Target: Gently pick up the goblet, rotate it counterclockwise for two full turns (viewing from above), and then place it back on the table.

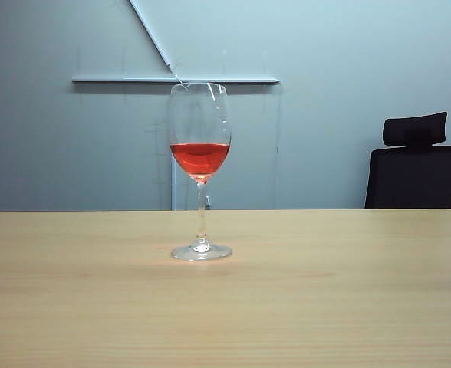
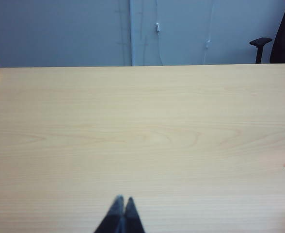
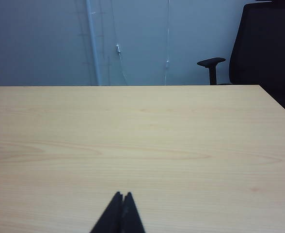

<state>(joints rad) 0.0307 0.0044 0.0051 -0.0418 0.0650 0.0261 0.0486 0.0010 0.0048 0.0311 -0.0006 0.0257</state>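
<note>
Exterior view: 1 goblet (image 1: 201, 172) stands upright on the table (image 1: 348, 307), w/ red drink inside. 2 grippers, left gripper (image 2: 122, 200) & right gripper (image 3: 122, 195), both pinched closed over bare wood, holding nothing.

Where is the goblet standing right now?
In the exterior view the goblet stands upright near the middle of the table, slightly left of centre, with neither gripper near it; neither wrist view shows it.

Both grippers' fingers (image 2: 117, 213) black, tapered.
</note>
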